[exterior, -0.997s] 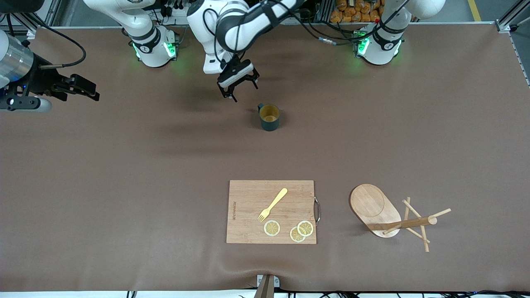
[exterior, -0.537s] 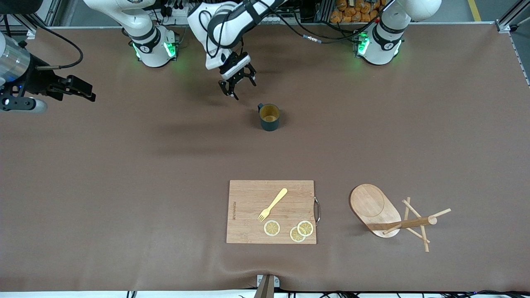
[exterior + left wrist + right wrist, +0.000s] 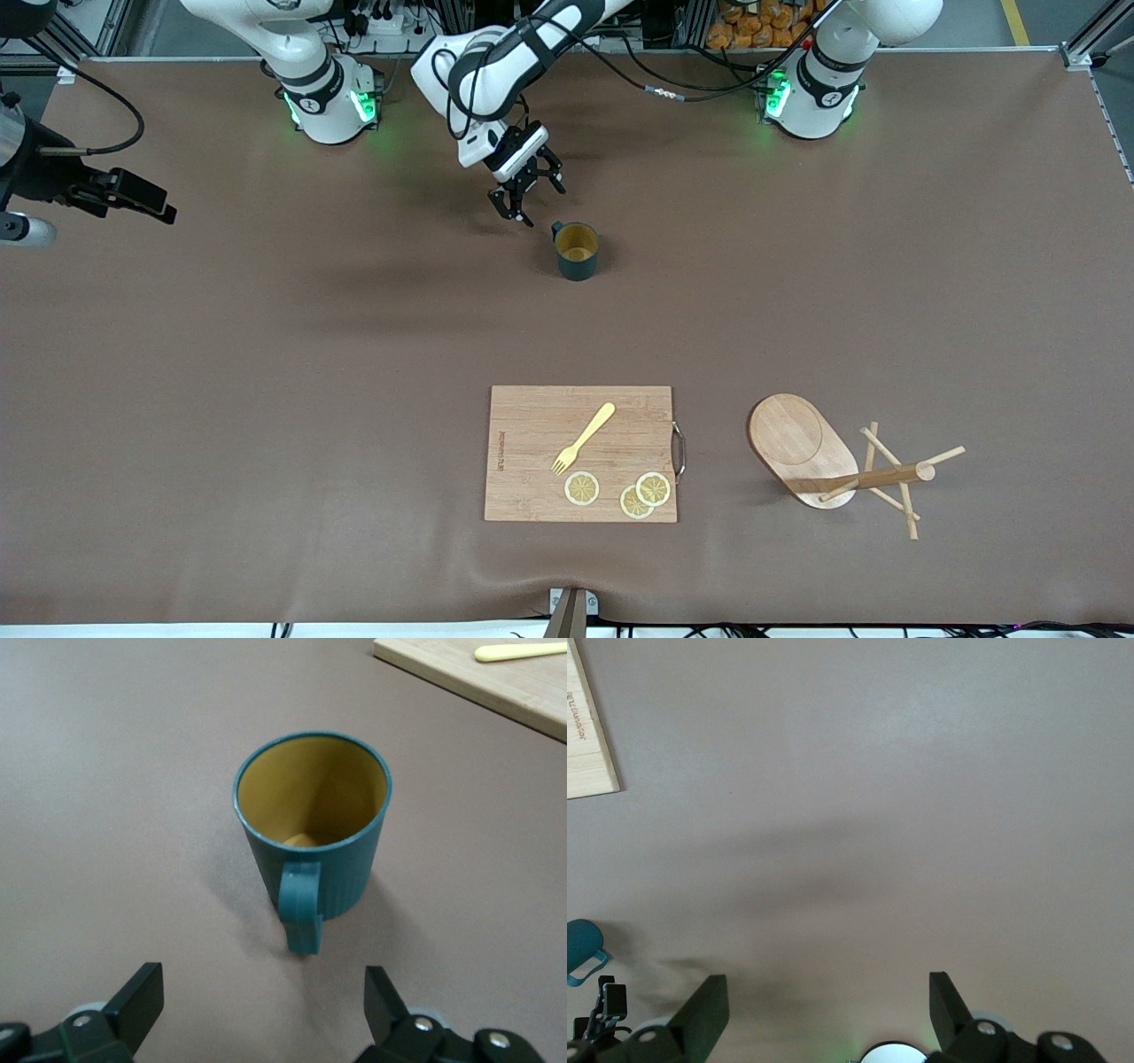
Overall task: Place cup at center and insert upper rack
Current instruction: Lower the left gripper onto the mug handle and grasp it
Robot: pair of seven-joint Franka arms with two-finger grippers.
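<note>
Clearly the cup step is the one in hand, and it is at the approach, before any grasp. Taking the front view from one edge across to the other: the right gripper [image 3: 146, 199] hangs over bare mat at the right arm's end of the table, its fingers spread with nothing between them, and that arm is still drawing back. Next comes the left gripper [image 3: 529, 190], whose arm reaches across from its base at the other end; it is up in the air over the mat just beside the cup [image 3: 577, 252], jaws wide apart and empty. The cup stands upright on the brown mat [image 3: 266, 354], its tan inside showing. In the left wrist view the cup [image 3: 312, 837] sits between and ahead of the two fingertips [image 3: 137, 999], apart from both, with its loop handle turned toward the gripper.

My judgement is that the next move calls for a descent and a short advance so the fingers straddle the ribbed wall or the handle, then a firm close.

Nearer the front camera lies the cutting board [image 3: 580, 453] with a yellow fork [image 3: 583, 439] and lemon slices [image 3: 643, 494]. Toward the left arm's end, the upper rack [image 3: 837, 467] stands upright on its base, untouched.
</note>
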